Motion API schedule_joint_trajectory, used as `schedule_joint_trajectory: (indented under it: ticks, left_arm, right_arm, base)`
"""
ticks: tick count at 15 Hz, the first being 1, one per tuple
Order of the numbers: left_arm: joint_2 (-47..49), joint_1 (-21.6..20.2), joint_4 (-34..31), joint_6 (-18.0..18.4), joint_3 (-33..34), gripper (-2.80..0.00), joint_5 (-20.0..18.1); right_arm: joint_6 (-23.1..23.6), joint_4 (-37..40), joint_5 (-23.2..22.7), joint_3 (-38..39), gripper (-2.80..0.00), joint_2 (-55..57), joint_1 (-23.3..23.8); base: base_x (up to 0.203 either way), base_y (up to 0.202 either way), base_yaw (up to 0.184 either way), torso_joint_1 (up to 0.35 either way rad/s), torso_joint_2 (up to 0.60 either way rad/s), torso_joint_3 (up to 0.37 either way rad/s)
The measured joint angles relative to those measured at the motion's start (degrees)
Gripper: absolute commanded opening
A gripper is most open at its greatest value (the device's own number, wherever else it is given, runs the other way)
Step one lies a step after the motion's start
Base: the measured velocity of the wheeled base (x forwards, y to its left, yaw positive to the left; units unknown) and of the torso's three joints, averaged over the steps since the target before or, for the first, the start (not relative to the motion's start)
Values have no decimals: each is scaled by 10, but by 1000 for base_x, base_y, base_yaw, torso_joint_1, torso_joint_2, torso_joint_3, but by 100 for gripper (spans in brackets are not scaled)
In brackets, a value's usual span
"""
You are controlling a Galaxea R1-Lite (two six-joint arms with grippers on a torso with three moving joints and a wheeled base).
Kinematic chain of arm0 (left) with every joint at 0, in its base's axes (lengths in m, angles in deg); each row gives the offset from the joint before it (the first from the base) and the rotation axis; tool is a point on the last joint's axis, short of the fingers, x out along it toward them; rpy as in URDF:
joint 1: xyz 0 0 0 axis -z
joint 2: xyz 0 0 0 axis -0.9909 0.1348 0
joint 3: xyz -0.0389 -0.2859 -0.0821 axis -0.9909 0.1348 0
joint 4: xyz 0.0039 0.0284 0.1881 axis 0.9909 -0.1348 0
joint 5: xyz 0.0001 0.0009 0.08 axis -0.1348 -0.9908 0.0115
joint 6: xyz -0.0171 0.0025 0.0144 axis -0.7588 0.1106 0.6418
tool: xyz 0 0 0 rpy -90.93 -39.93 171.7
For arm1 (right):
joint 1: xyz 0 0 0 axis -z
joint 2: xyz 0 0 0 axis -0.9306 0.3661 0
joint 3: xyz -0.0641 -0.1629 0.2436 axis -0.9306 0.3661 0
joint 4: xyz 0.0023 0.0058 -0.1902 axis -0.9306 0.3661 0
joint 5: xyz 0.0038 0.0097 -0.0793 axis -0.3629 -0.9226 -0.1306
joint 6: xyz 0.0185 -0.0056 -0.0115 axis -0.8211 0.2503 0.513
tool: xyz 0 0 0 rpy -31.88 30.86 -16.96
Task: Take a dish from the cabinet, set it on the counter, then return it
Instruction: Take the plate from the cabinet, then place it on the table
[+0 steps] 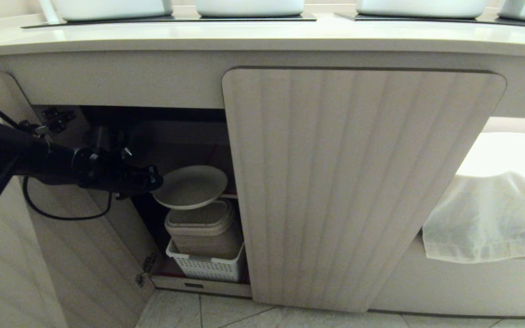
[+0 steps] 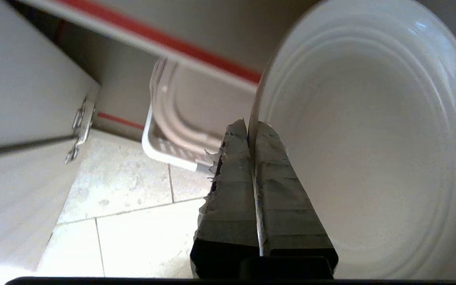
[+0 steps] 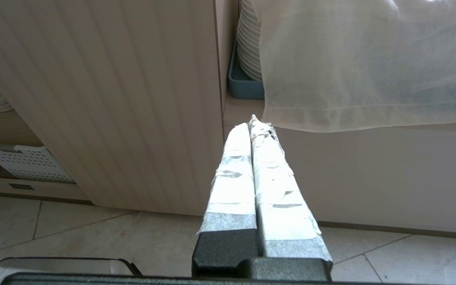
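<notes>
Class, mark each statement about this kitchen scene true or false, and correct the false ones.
1. The left gripper is clamped on the rim of the round cream plate. True.
2. The plate rests on the long cream-white countertop. False: it hangs in the open cabinet compartment, above the white perforated basket.
3. The middle beige fluted cabinet door is closed. True.
4. The right gripper holds the pale sheer cloth. False: it is shut on nothing, apart from the cloth.
</notes>
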Motion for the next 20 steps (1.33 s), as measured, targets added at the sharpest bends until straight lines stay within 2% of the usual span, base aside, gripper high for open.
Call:
schedule_joint_trajectory:
  ticks: [4, 11, 20]
  left_arm:
    - [-47, 0, 47, 0, 96, -280, -1]
    - [-160, 1, 180, -1, 326, -280, 0]
    - [-326, 2, 196, -1, 500, -280, 1]
  right_arm:
    - [0, 0, 0, 0, -280, 0, 0]
    - [0, 0, 0, 0, -280, 0, 0]
    - [0, 0, 0, 0, -280, 0, 0]
  base:
    - [0, 0, 0, 0, 0, 0]
    - [0, 0, 0, 0, 0, 0]
    - [0, 0, 0, 0, 0, 0]
